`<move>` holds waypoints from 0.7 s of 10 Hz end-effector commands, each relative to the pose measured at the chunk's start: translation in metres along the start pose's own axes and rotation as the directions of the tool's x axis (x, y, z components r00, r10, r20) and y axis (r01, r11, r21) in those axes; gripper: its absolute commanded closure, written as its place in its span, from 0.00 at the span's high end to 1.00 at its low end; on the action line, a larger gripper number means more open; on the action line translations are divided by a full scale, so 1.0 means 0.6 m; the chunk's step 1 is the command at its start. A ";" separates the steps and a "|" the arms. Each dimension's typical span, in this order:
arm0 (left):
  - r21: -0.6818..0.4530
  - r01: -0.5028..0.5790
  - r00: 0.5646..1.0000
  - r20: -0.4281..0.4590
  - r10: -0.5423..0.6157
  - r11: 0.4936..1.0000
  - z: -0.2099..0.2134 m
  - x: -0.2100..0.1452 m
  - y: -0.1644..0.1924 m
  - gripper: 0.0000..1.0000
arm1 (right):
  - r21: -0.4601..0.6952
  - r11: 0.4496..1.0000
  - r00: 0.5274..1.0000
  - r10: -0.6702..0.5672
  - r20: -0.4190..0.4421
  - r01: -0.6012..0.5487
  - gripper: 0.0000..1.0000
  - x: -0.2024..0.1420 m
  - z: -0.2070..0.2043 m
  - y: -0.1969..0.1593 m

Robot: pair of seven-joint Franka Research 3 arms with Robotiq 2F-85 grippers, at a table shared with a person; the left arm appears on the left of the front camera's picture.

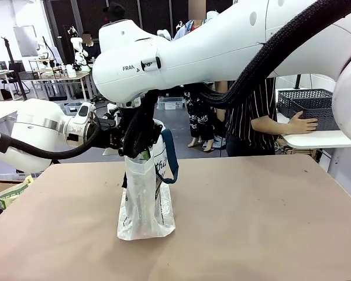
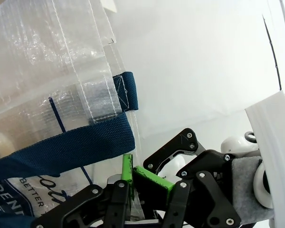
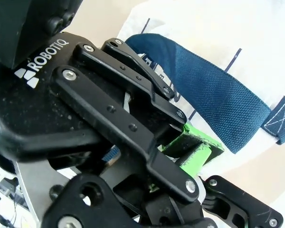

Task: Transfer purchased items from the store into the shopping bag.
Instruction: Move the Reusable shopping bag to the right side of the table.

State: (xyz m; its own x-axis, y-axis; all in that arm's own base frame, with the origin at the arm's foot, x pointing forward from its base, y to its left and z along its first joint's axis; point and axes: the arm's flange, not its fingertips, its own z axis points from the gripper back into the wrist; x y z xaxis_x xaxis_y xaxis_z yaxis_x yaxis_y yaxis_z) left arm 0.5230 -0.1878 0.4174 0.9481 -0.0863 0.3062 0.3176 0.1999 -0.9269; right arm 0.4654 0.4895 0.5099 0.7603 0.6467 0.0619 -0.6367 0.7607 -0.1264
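Brown table (image 1: 269,222); packaged goods at left edge.

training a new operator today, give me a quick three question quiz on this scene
1. True or false: the shopping bag stands upright on the table.
2. What is the person's hand resting on: A the bag, B the dark grey basket, C a robot arm?
3. What are the left pincer and right pincer shut on?

Key: 1 true. 2 B. 3 the top of the shopping bag.
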 end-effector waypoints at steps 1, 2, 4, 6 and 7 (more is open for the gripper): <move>-0.008 -0.011 1.000 0.028 0.012 1.000 0.008 0.006 0.002 0.00 | -0.019 1.000 1.000 -0.001 0.003 0.001 0.00 -0.005 0.001 0.002; -0.011 -0.017 0.997 0.076 0.017 1.000 0.020 0.006 0.000 0.00 | -0.020 1.000 1.000 0.010 -0.001 -0.010 0.00 -0.008 0.001 0.005; 0.001 -0.028 0.993 0.118 0.028 1.000 0.033 0.010 -0.001 0.00 | -0.013 1.000 1.000 0.026 -0.004 -0.026 0.00 -0.009 0.001 0.006; 0.018 -0.031 0.990 0.137 0.029 0.999 0.038 0.013 0.001 0.00 | -0.015 0.999 0.999 0.047 -0.002 -0.047 0.00 -0.011 0.002 0.010; 0.033 -0.035 0.988 0.152 0.030 0.999 0.039 0.014 0.002 0.00 | -0.007 0.998 0.998 0.062 0.003 -0.062 0.00 -0.014 0.003 0.010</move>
State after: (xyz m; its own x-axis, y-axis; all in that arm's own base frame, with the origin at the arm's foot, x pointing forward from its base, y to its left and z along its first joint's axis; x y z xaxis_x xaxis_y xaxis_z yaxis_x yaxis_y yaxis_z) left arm 0.5344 -0.1627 0.4195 0.9504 0.0190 0.3104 0.2979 0.2306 -0.9263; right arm 0.4662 0.4903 0.5111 0.7591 0.6469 0.0726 -0.6367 0.7610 -0.1241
